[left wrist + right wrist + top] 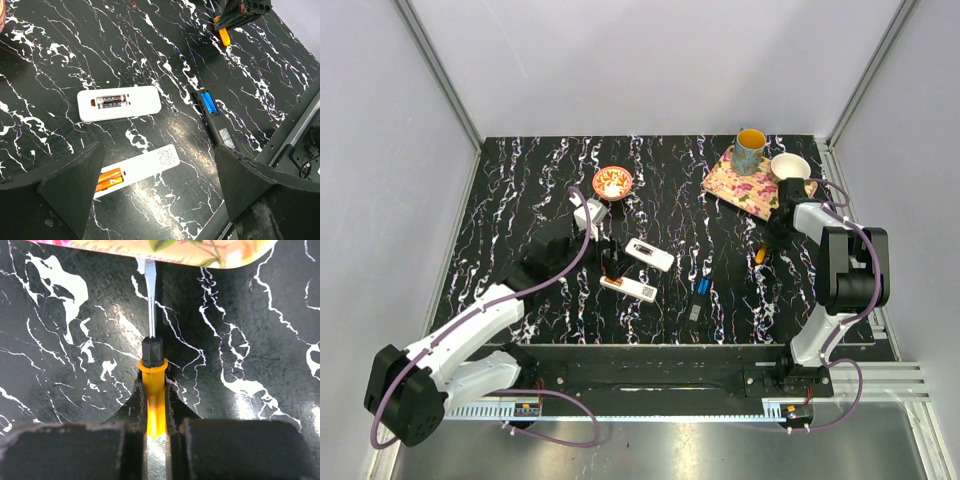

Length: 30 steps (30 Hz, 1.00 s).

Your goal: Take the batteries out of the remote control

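Nothing unloaded yet, by the look of it. The orange batteries (110, 181) sit in the open bay of the near remote (145, 166), left of centre on the table (520, 200), and I see no loose cell lying anywhere. The far remote (119, 103) is open too, with two dark cells seated in it. The black remote (216, 120) to the right shows blue cells in its bay. So the covers appear to be off and every cell is left to lift out. The left claw (159, 148) hangs spread wide above the near remote, gripping nothing. Over on the right, the right claw (155, 410) is pinched on the yellow handle of a screwdriver (153, 365), its blade pointing at the edge of the flowered mat (200, 250). My read is that this is the tool for prying cells out, and it is well apart from all three remotes. Now the blind spots. A left finger hides the near end of the near remote, so the full length of the orange cells is cut off. I can't tell whether the blade tip touches the mat or slips under it, or whether the screwdriver is lifted off the table. No battery covers show in any view.
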Each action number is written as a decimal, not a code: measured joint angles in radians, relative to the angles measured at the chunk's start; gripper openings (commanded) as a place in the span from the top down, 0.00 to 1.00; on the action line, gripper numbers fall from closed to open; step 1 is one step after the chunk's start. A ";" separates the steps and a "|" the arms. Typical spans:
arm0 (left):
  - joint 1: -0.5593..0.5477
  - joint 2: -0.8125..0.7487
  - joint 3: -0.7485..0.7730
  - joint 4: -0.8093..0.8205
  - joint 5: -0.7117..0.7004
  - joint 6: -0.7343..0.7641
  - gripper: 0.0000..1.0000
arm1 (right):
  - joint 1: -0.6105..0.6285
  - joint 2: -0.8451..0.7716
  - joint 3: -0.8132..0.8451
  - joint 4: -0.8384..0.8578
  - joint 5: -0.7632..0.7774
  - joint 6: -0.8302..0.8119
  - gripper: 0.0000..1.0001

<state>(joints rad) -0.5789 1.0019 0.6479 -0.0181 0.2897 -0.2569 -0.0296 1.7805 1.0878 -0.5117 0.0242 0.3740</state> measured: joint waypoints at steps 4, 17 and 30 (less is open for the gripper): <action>0.000 -0.034 0.000 -0.035 -0.005 0.007 0.04 | -0.004 -0.002 -0.006 0.010 -0.053 -0.007 1.00; 0.000 -0.105 0.000 -0.104 -0.014 0.027 0.04 | 0.161 -0.084 -0.040 0.002 -0.288 -0.034 1.00; -0.029 -0.085 0.009 -0.059 0.114 0.163 0.05 | 0.372 -0.030 0.101 -0.011 -0.761 -0.156 1.00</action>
<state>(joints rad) -0.6079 0.9165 0.6567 -0.0769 0.4034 -0.0940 0.3428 1.7504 1.1893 -0.5232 -0.7364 0.2176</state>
